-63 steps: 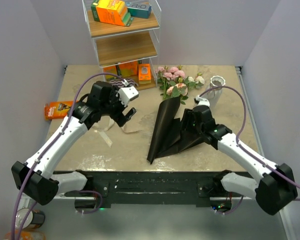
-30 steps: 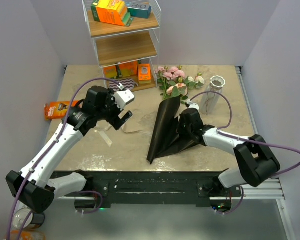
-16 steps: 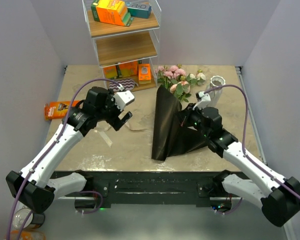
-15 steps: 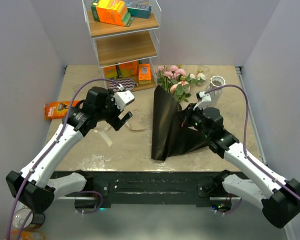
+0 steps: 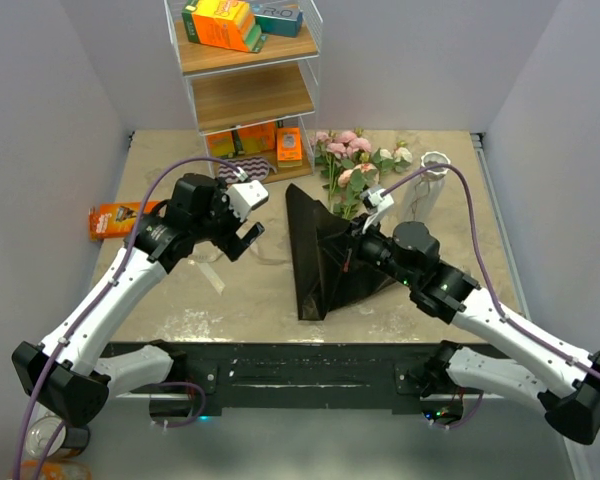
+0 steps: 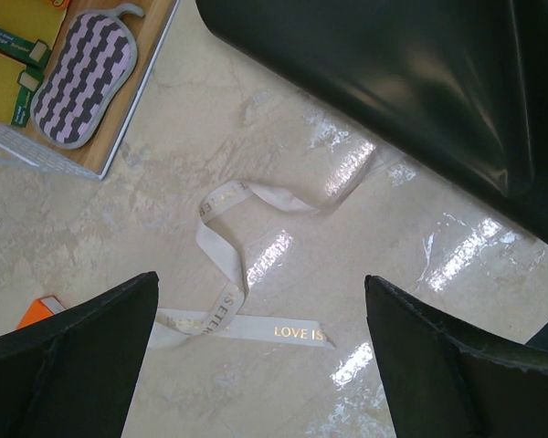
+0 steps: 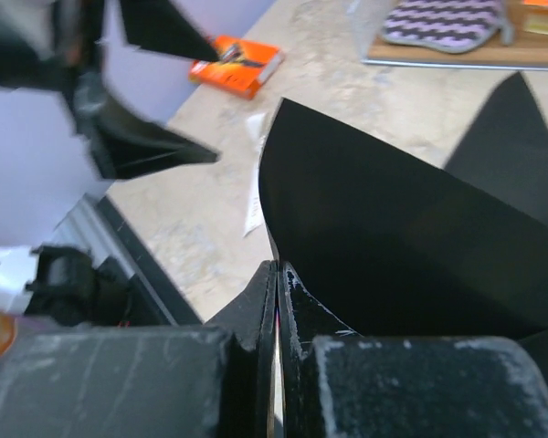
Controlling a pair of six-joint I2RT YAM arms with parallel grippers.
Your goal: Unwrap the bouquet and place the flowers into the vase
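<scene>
The bouquet's black paper [image 5: 320, 262] stands partly folded on the table, and its pale ribbon [image 6: 226, 274] lies loose on the marble to its left. The flowers [image 5: 358, 160], pink and cream roses, lie at the paper's far end, their stems partly hidden by the raised sheet. My right gripper [image 5: 354, 250] is shut on the paper's edge [image 7: 276, 266], holding that flap up. My left gripper [image 5: 245, 236] hangs open above the ribbon with nothing between its fingers [image 6: 82, 365]. The whitish vase [image 5: 431, 172] stands upright at the back right, beyond the right arm.
A shelf rack [image 5: 248, 90] with orange boxes stands at the back centre, a striped pad [image 6: 82, 78] on its lowest board. An orange packet [image 5: 115, 218] lies near the table's left edge. Walls close in on both sides.
My right gripper has swung the held paper flap up and over toward the left, folding the cone tighter. The left arm has stayed put, still open.
</scene>
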